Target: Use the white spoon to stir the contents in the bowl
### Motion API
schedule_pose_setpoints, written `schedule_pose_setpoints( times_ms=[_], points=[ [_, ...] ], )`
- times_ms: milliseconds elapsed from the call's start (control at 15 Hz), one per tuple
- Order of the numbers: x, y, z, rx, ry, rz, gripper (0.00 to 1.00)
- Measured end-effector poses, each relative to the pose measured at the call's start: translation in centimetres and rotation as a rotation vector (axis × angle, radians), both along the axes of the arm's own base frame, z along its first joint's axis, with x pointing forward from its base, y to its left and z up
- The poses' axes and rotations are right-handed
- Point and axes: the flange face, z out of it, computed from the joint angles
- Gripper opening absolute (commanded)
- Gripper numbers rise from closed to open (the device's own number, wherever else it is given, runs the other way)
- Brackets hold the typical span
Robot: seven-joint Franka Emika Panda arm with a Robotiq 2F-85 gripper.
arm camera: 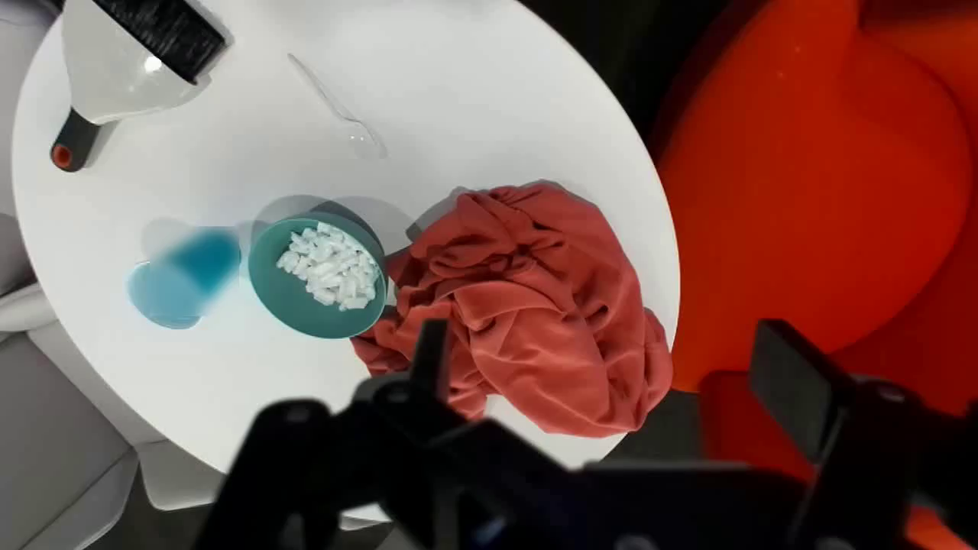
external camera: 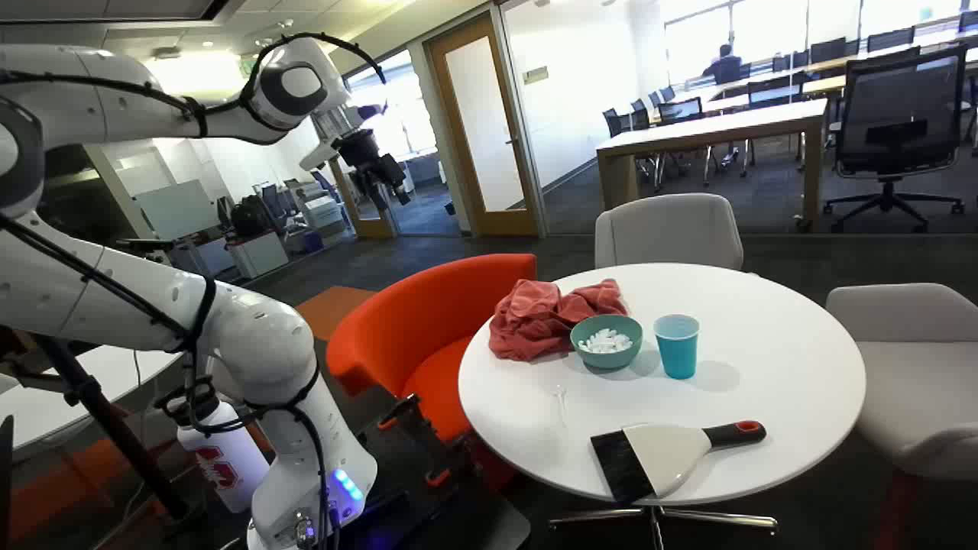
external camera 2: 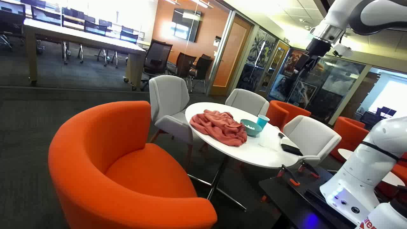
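The white spoon lies on the round white table, thin and partly see-through; it also shows in the wrist view. The bowl is teal green and stands upright between a red cloth and a cyan cup. It shows too in an exterior view and in the wrist view. White pieces lie in it. My gripper is high above and away from the table, pointing down. In the wrist view my gripper has its fingers wide apart with nothing between them.
The crumpled red cloth touches or nearly touches the bowl. The cyan cup stands close on its other side. A scraper-like brush tool with a black handle lies near the table edge. Orange and grey chairs surround the table.
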Motion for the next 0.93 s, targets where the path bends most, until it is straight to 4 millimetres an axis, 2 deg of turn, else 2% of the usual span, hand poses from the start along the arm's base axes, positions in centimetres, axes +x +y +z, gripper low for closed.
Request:
schedule_pose_setpoints(
  times_ms=[600,800,933],
  points=[
    [0.1,-0.2,0.1,0.0,0.0,0.018,1.0],
    [0.4,-1.9,-0.4,0.007,0.028,0.126,1.0],
    [0.5,-4.1,-1.7,0.018,0.066,0.206,1.0]
  ],
)
